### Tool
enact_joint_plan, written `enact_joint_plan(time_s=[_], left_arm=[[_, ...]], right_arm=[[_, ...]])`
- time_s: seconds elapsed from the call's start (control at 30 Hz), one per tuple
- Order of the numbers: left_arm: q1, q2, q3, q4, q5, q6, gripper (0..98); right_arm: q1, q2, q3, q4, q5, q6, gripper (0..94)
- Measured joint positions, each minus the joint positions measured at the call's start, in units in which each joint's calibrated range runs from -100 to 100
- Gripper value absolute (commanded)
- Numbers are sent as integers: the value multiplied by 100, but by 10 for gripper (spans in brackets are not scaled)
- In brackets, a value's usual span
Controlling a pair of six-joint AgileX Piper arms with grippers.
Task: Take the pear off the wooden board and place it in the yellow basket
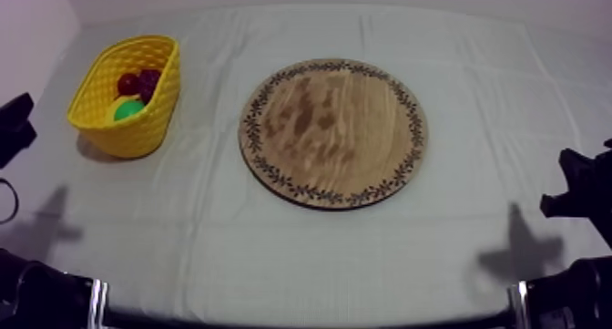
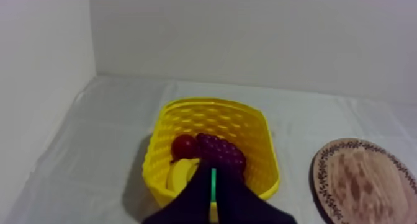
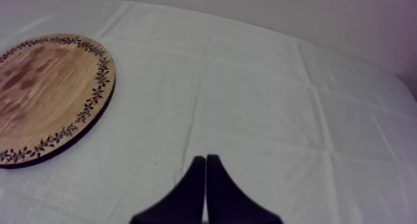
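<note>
The green pear lies inside the yellow basket at the table's left, beside dark grapes and a small red fruit. The round wooden board in the middle has nothing on it. In the left wrist view my left gripper is shut on nothing, just short of the basket. A thin green strip of the pear shows in the slit between its fingers, with the grapes, the red fruit and a banana beyond. My right gripper is shut, over bare cloth right of the board.
My left arm sits at the table's left edge and my right arm at its right edge, both drawn back from the board. A wall rises behind and to the left of the basket. Bare cloth surrounds the board.
</note>
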Motion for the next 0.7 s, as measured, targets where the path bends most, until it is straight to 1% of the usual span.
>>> enact_joint_plan(time_s=[0.13, 0.27, 0.4, 0.5, 0.57, 0.7], left_arm=[[-117, -590, 606, 10, -217, -84, 0], [-237, -976, 1103, 130, -323, -187, 0], [-322, -1229, 1465, 358, -341, -388, 0], [-403, -1425, 1651, 618, -296, -607, 0], [-449, -1521, 1703, 745, -225, -708, 0], [-548, -1596, 1735, 892, -206, -818, 0]], right_arm=[[-3, 0, 0, 0, 0, 0, 5], [-3, 0, 0, 0, 0, 0, 5], [-7, 0, 0, 0, 0, 0, 5], [-7, 0, 0, 0, 0, 0, 5], [-7, 0, 0, 0, 8, 0, 5], [-7, 0, 0, 0, 8, 0, 5]])
